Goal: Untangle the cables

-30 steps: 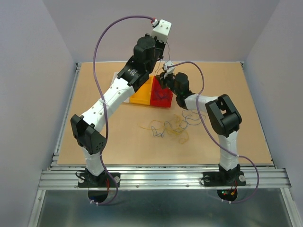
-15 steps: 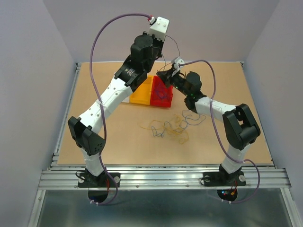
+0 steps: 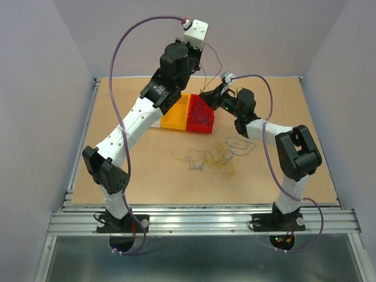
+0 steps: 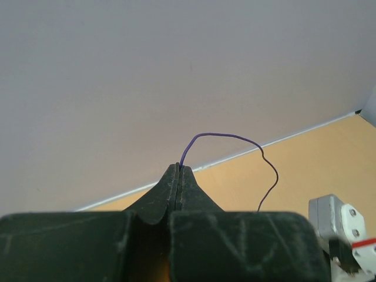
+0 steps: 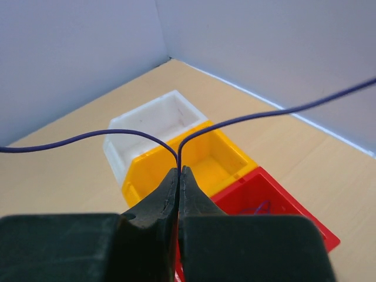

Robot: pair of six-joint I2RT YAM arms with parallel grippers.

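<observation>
Right wrist: purple cable (image 5: 282, 110) crosswise, left-to-right.

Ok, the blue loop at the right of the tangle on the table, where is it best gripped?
Take the blue loop on its outer arc, where it bows clear of the yellow and tan strands. Probably come straight down from above, across the wire: it lies flat on the table, leaving no side access.

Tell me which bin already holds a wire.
The red bin: a purple wire lies inside it. The yellow bin and white bin show bare floors.
</observation>
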